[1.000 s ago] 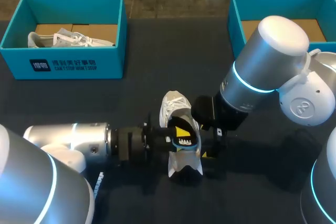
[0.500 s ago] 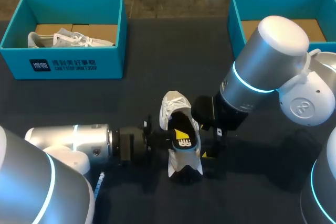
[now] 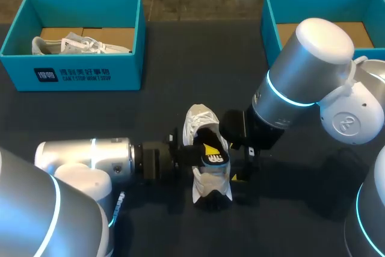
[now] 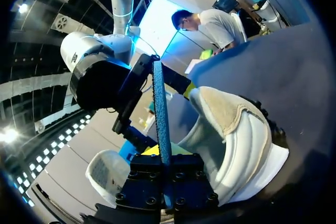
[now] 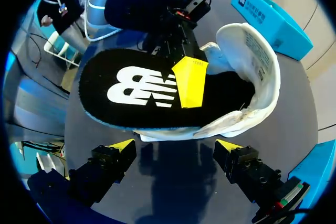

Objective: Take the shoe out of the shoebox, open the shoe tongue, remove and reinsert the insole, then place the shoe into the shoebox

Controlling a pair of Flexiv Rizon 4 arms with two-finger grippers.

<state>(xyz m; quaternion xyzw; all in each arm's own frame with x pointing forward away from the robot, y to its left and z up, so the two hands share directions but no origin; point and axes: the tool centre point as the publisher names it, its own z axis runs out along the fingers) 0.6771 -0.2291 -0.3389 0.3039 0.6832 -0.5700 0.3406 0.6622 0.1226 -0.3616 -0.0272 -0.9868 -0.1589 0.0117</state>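
On the dark table (image 3: 180,76), seen from above, one white shoe (image 3: 200,118) lies outside the boxes. The left gripper (image 3: 203,153) is clamped on the single black insole (image 3: 215,159), which sits partly out of the shoe's mouth. Two boxes stand at the far side. The shoebox (image 3: 72,76) on my left holds a second shoe (image 3: 78,45), and the right shoebox (image 3: 269,25) shows only bare cardboard.

Along the left wrist, the insole (image 4: 160,108) runs edge-on between the closed fingers, with the shoe (image 4: 236,129) just beside.

Along the right wrist, the right gripper (image 5: 175,145) gapes wide and holds nothing, the shoe just ahead of its tips. The left arm's lower finger is hidden, so its pinch is probably two-sided.

I judge the insole step to be in hand. Next, the insole must slide flat under the tongue while the shoe is braced.
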